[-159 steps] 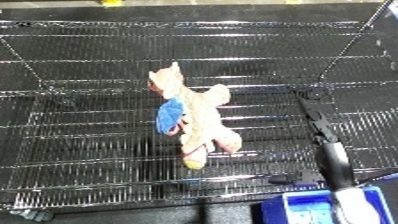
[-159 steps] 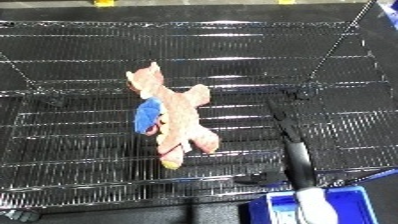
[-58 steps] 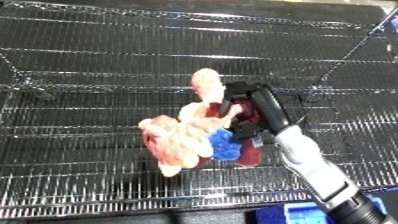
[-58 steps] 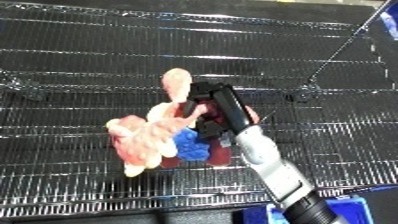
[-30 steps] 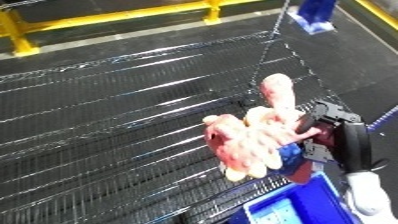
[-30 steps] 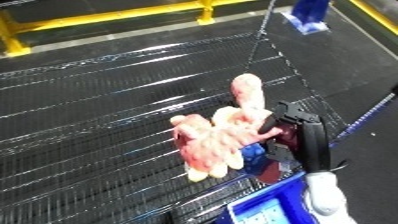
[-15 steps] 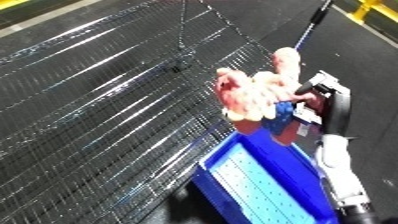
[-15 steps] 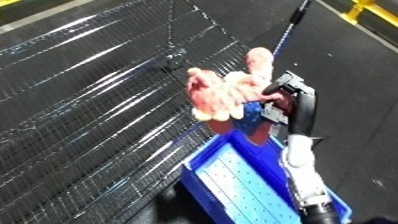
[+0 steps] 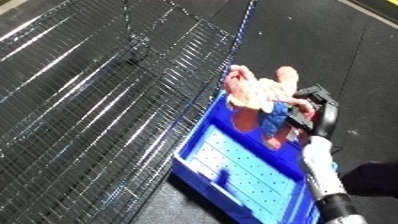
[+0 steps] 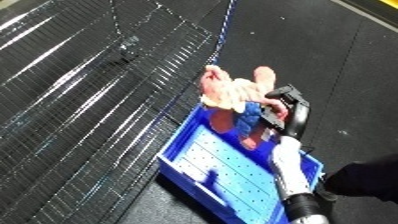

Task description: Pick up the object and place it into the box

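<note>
The right hand [image 9: 306, 112], fingers curled round the pink plush toy [image 9: 258, 92] (a blue patch shows on it), holds it above the far end of the blue bin [image 9: 222, 170] beside the wire shelf [image 9: 98, 100].

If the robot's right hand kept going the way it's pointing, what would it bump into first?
Probably the black wire mesh shelf. The right hand, curled round the pink plush toy, points up-left over the blue plastic bin toward it, though depth is unclear.

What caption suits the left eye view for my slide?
Right hand holds a pink plush toy over the blue plastic bin.
</note>
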Tool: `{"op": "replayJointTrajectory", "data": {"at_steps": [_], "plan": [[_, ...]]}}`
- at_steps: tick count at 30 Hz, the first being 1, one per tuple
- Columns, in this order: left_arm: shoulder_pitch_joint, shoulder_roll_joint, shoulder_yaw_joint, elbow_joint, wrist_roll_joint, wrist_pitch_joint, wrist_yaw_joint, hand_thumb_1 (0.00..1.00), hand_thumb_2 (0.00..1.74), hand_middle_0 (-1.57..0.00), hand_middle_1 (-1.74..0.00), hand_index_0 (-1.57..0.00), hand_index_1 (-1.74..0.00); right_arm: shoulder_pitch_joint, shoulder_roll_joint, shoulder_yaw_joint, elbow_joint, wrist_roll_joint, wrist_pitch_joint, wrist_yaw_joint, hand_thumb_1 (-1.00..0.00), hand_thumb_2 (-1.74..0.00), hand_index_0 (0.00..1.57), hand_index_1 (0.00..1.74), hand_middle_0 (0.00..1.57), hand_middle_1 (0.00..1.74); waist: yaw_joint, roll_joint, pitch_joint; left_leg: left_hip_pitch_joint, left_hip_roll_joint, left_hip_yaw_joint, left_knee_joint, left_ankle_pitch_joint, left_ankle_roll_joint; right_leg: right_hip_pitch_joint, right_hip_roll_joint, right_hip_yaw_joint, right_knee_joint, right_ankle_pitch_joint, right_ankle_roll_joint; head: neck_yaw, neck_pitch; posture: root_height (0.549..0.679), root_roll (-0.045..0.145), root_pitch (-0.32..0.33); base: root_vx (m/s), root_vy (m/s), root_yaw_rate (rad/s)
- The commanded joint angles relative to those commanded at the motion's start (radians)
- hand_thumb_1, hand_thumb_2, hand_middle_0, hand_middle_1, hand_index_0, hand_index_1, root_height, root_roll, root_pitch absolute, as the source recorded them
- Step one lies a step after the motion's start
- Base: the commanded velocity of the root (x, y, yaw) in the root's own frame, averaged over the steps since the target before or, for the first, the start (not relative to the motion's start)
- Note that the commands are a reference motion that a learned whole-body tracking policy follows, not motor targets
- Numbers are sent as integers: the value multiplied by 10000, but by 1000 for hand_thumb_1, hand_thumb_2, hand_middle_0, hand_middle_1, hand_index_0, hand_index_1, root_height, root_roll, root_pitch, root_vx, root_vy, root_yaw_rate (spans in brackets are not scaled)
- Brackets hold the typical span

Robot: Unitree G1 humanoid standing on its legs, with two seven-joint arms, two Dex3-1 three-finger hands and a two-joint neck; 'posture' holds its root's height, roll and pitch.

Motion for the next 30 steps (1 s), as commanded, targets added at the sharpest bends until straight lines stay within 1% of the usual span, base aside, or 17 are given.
{"op": "replayJointTrajectory", "data": {"at_steps": [2, 3, 5, 8, 11, 16, 20, 23, 28, 30], "plan": [[9, 63, 3, 9, 20, -41, -21, 1000, 1740, -1570, -1740, -1570, -1740, -93, -75, -39, 436, 329, -77, 27, -450, -783, 706, 783, 706, 783, 21, 8, -2, -11, 0, 1, -16, 14, -9, -8, 4, -8, -16, 10, -2, -29, 64, 643, 80, -180, -4, -10, 8], [19, 84, 12, 6, 29, -56, -30, 1000, 1740, -1570, -1740, -1570, -1740, -127, -99, -45, 613, 469, -109, 60, -400, -696, 628, 696, 628, 696, 36, 13, 3, -17, -1, 3, -24, 22, -12, -15, 7, -14, -19, 9, -3, -33, 219, 643, 80, -179, -3, -17, 11], [40, 125, 41, -11, 42, -86, -52, 1000, 1740, -1570, -1740, -1570, -1740, -176, -162, -34, 895, 682, -163, 140, -300, -522, 471, 522, 471, 522, 73, 17, 17, -27, -2, 10, -50, 39, -19, -39, 11, -28, -22, 4, 3, -30, 210, 643, 81, -177, -5, -13, 15], [78, 149, 72, -34, 43, -118, -78, 1000, 1740, -1570, -1740, -1570, -1740, -248, -260, 19, 1119, 828, -206, 241, -150, -261, 235, 261, 235, 261, 124, 22, 16, -17, -7, 26, -105, 53, -22, -67, 16, -40, -22, -15, 13, 7, 230, 644, 81, -172, 4, -10, -2], [117, 137, 98, -51, 43, -132, -78, 1000, 1740, -1570, -1740, -1570, -1740, -307, -346, 80, 1188, 849, -213, 278, 0, 0, 0, 0, 0, 0, 187, 25, 0, 14, -31, 43, -166, 62, -12, -64, 23, -42, -34, -42, 17, 42, 155, 644, 82, -167, 22, -9, -6], [157, 88, 152, -59, 68, -137, -17, 1000, 1740, -1570, -1740, -1570, -1740, -338, -423, 259, 1071, 688, -161, 302, 0, 0, 0, 0, 0, 0, 324, 20, -19, 48, -49, 42, -276, 106, 4, -11, 25, -58, -97, -97, 33, -85, 125, 646, 82, -161, 24, -11, 15], [220, 3, 208, -36, 69, -114, 7, 1000, 1740, -1570, -1740, -1570, -1740, -403, -260, 494, 766, 784, -210, 465, 0, 0, 0, 0, 0, 0, 438, 13, -33, 65, -57, 20, -346, 144, 5, 28, 35, -95, -149, -126, 48, -332, 91, 646, 80, -159, 22, -9, 19], [276, -60, 315, -75, 55, -54, -4, 1000, 1740, -1570, -1740, -1570, -1740, -402, -49, 873, 286, 827, -182, 808, 0, 0, 0, 0, 0, 0, 558, -25, -20, 71, -55, -16, -411, 193, 6, 66, 44, -143, -170, -148, 55, -1027, 59, 646, 78, -158, 10, -11, 50], [314, -102, 467, -180, 141, 83, -65, 1000, 1740, -1570, -1740, -1570, -1740, -412, 268, 1613, -799, 476, 20, 1345, 0, 0, 0, 0, 0, 0, 811, -119, -24, 74, -73, -94, -503, 265, 3, 138, 41, -246, -178, -198, 72, -2131, 177, 646, 73, -159, 2, -16, 92], [318, -94, 508, -228, 164, 151, -99, 1000, 1740, -1570, -1740, -1570, -1740, -400, 362, 1984, -1163, 395, 162, 1647, 0, 0, 0, 0, 0, 0, 941, -174, -10, 69, -75, -135, -511, 282, 4, 152, 36, -285, -150, -219, 83, -2597, 313, 645, 71, -161, 0, -13, 111]]}}
